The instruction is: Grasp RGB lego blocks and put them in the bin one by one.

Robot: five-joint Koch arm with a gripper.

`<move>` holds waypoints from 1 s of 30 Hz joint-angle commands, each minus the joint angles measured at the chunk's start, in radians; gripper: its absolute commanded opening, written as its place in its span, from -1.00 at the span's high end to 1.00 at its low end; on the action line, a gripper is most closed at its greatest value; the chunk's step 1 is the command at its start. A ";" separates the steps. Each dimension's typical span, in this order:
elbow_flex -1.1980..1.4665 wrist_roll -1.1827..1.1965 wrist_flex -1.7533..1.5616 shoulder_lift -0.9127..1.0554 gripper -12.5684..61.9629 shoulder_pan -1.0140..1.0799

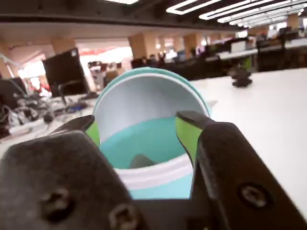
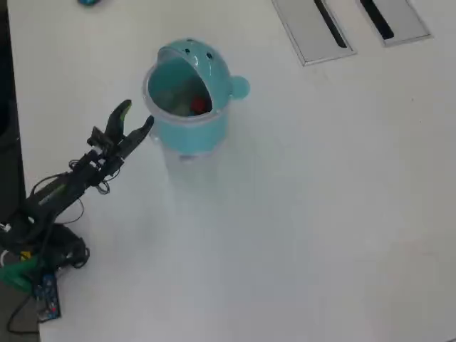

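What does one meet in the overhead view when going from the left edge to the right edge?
The arm's base with its cables → the open tool → the teal bin, with a red block inside it → the bin's round side tab → two grey slotted panels.

Empty, spread claw (image 1: pixel 139 132) just before the open teal bin (image 1: pixel 144 96).
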 commanded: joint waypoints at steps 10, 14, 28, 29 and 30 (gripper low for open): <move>0.091 0.342 -0.009 0.193 -0.12 0.072; 0.152 0.442 -0.009 0.249 -0.12 0.106; 0.344 0.788 -0.095 0.319 -0.15 0.313; 0.365 0.811 -0.110 0.318 -0.15 0.328; 0.383 0.838 -0.114 0.319 -0.15 0.342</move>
